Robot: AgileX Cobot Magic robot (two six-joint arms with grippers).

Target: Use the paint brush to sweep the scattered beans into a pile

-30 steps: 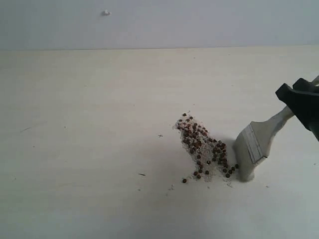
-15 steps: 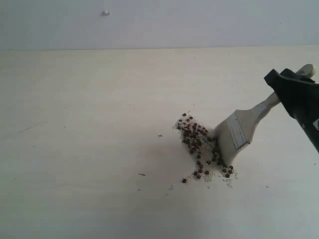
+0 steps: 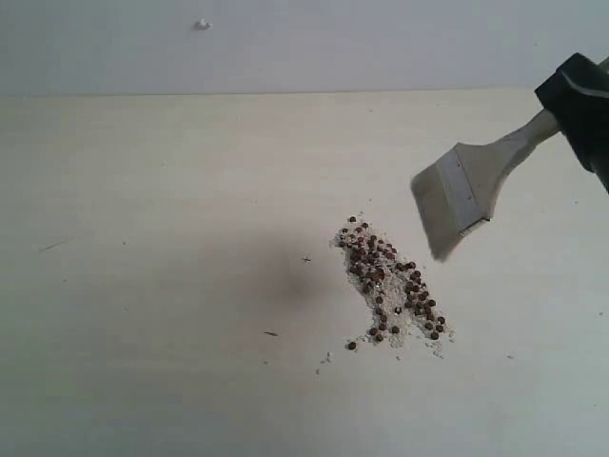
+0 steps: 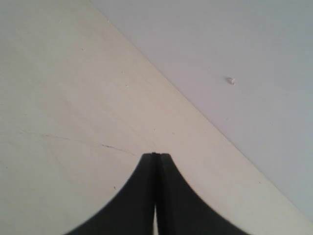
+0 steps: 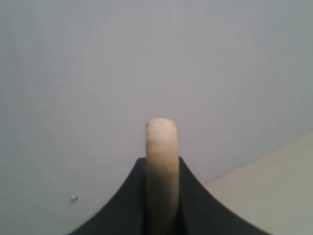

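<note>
The beans (image 3: 390, 281) lie in a narrow dark reddish-brown heap on the pale table, mixed with whitish grains. The paint brush (image 3: 466, 190) hangs in the air above and to the right of the heap, bristles (image 3: 433, 217) pointing down-left and clear of the table. My right gripper (image 3: 579, 95) is shut on its cream handle at the right edge of the exterior view; the handle's end (image 5: 162, 147) sticks out between the black fingers in the right wrist view. My left gripper (image 4: 156, 155) is shut with nothing in it, over bare table, and does not show in the exterior view.
The pale table (image 3: 171, 238) meets a grey-white wall (image 3: 304, 43) at the back. A small white speck (image 3: 203, 24) sits on the wall. A few thin dark marks (image 3: 271, 334) lie on the table left of the heap.
The brush swept leftward into the heap's right side, then lifted up and away to the right. The beans on the right now sit closer to the heap.
</note>
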